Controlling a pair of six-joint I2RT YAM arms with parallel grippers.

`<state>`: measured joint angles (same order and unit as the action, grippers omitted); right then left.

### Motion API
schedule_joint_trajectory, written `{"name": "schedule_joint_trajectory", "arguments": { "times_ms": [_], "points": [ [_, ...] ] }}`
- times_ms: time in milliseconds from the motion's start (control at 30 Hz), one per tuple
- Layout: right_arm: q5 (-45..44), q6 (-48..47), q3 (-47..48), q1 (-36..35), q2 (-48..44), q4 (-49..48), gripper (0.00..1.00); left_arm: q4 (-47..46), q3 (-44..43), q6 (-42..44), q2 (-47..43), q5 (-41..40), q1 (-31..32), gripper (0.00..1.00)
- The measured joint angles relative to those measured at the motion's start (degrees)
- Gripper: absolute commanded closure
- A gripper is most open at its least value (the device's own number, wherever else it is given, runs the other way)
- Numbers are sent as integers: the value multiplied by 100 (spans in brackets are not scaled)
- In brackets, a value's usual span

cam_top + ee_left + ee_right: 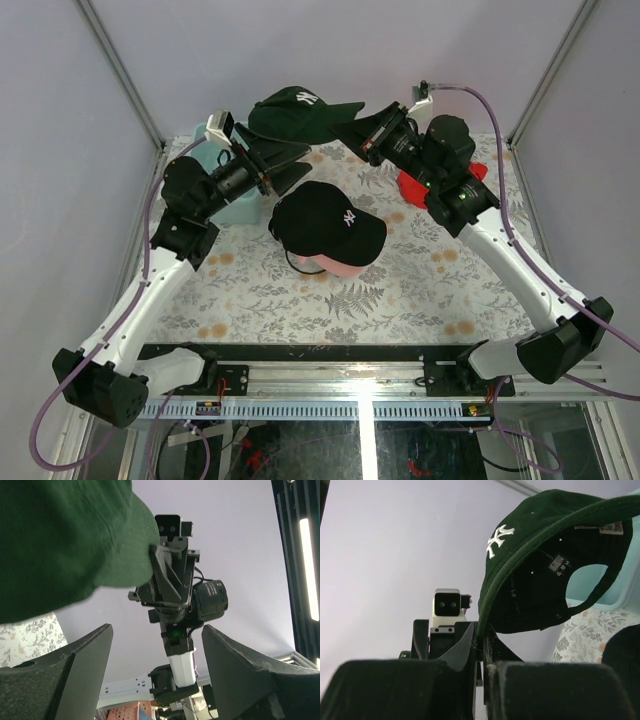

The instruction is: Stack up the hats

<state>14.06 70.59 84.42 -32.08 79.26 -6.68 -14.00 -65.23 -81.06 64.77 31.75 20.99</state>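
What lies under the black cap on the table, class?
A light pink cap, only its near edge showing below the black cap. The rest is covered, so any logo on it cannot be seen.

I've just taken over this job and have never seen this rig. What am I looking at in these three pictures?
Two robot arms are bolted at the near edge of the table. The wide picture looks down from above and behind them. The other two pictures come from a camera on each wrist. On the table, a black cap sits on a pink cap. A mint tub lies partly under the left arm and a red cloth partly under the right. The right fingers are shut on the brim of a green cap, holding it up in the air. The left fingers stand open near it and hold nothing.
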Motion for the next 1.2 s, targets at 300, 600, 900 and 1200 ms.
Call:
{"name": "schedule_joint_trajectory", "arguments": {
  "times_ms": [300, 600, 900, 1200],
  "points": [
    [-63, -168, 181, -610, 50, -11, 100, 452, -723, 431, 310, -433, 2, 38],
    [-302, -284, 96, -610, -101, 26, 93, 798, -1117, 741, 592, -675, 46, 100],
    [-234, -310, -387, -584, -597, 98, 54, 369, -1078, 1073, 793, -658, 37, 100],
    [656, 850, -918, 748, -879, -411, 49, -275, -951, 1191, 857, -448, 33, 100]
  ]
}}
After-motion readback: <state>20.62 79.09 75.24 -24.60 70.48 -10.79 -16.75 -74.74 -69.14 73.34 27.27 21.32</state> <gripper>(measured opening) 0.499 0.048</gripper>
